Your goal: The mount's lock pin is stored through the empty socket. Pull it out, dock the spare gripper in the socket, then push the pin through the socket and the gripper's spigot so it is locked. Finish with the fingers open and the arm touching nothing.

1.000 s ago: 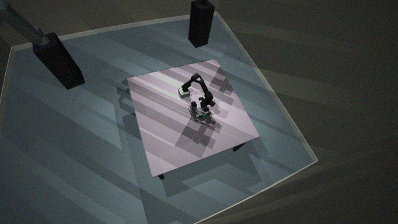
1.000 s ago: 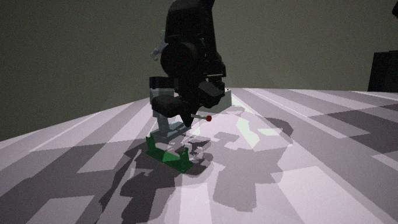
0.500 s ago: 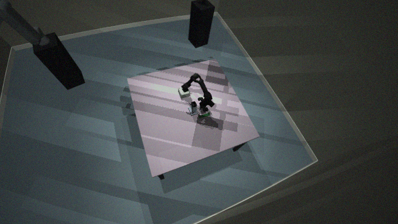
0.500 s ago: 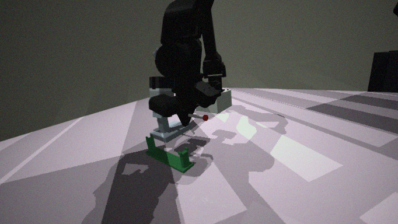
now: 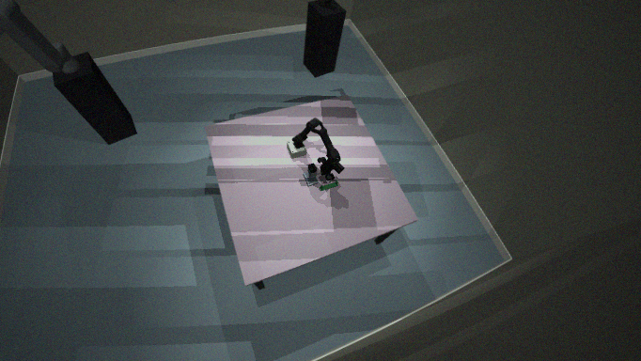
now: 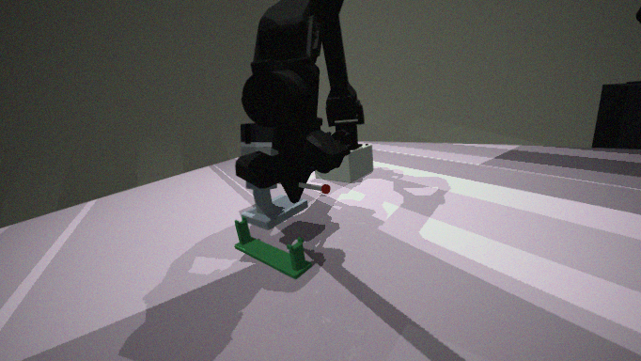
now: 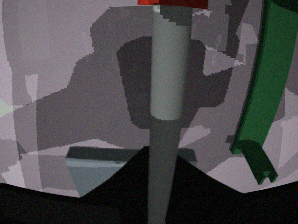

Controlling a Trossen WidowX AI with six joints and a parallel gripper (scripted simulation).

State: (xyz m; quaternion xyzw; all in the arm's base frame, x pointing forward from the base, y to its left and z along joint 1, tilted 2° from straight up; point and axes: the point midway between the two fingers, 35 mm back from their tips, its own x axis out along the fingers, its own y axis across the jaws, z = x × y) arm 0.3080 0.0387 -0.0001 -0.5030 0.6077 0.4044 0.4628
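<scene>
My gripper point(image 5: 330, 177) point(image 6: 295, 196) point(image 7: 154, 153) is shut on the lock pin. The pin point(image 6: 311, 186) point(image 7: 170, 75) is a grey rod with a red head point(image 6: 325, 189); it lies across the fingertips, held above the table, with its head end sticking out. The mount point(image 5: 310, 179) point(image 6: 264, 201) point(image 7: 95, 172) has a pale blue-grey base and post, close beside the gripper. A black block point(image 5: 312, 167) point(image 6: 249, 133) sits at its top. My arm covers much of the mount, so the socket and any docked spare gripper cannot be made out.
A green cradle point(image 5: 329, 186) point(image 6: 270, 255) point(image 7: 270, 75) with two notched uprights stands on the table beside the mount, holding nothing. The pale robot base point(image 5: 297, 149) point(image 6: 357, 164) is behind. Two dark pillars point(image 5: 324, 38) point(image 5: 96, 99) stand beyond the table. Shadows streak the tabletop point(image 5: 287, 216).
</scene>
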